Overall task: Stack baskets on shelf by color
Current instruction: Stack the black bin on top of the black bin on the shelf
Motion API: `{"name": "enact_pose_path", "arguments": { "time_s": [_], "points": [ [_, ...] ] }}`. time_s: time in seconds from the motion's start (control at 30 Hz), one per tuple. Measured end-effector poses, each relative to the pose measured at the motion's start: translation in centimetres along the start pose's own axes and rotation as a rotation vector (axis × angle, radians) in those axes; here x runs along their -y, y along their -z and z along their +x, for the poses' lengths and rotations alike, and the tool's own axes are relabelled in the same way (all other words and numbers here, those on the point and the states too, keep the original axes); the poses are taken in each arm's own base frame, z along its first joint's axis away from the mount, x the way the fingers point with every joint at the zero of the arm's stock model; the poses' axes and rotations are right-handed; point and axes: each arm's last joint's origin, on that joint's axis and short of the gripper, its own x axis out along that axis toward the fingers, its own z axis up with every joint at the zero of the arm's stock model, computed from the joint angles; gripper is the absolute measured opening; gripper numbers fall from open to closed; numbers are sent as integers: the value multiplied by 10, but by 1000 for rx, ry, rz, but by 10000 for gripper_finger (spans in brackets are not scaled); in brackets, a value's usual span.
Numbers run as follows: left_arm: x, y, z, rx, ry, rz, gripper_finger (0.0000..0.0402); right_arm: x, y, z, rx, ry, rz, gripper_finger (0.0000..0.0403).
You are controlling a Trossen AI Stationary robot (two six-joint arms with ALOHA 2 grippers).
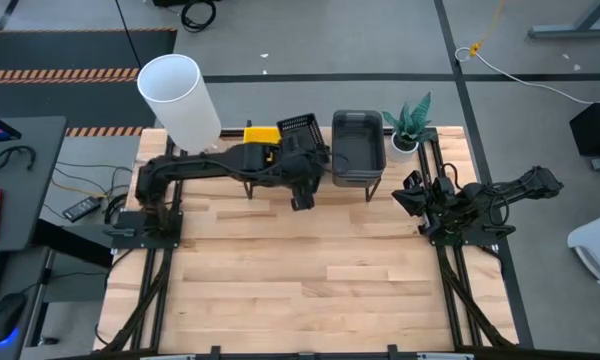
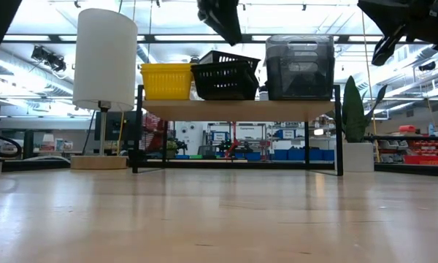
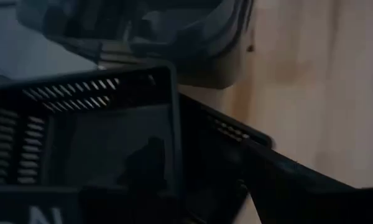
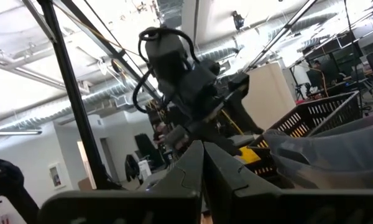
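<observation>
High view: three basket stacks on shelf (image 1: 370, 182) at table's far edge — yellow (image 1: 262, 134) left, black (image 1: 298, 128) middle, askew and tilted, grey (image 1: 358, 146) right, long axis near-far. Left gripper (image 1: 302, 172) open above black stack; right gripper (image 1: 412, 196) closed, empty, right of the shelf.

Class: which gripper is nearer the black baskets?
Left. The left gripper hovers right by the black baskets; the right gripper waits off beyond the grey baskets.
</observation>
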Motion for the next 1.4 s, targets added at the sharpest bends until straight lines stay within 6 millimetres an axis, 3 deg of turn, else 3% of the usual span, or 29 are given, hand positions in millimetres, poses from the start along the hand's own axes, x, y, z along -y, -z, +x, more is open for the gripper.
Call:
{"name": "enact_pose_path", "arguments": {
  "time_s": [0.23, 0.37, 0.73, 0.97, 1.23, 1.4],
  "points": [
    [1, -1, 20, -37, -148, 163, 212, 0, 0, 0, -2, 0, -1, 16],
    [-7, -3, 26, -29, -172, 148, 208, 0, 0, 0, -3, -2, -1, 16],
    [-31, 3, 38, -76, -66, 99, 169, 0, 0, 0, -4, -2, -2, 16],
    [-34, 9, 40, -121, 2, 102, 119, 0, 0, 0, -4, -2, -2, 16],
    [-34, 10, 40, -128, 3, 140, 12, 0, 0, 0, -4, -2, -2, 16],
    [-36, 10, 36, -132, -58, 186, 9, 0, 0, 0, -4, -2, -2, 16]
  ]
}}
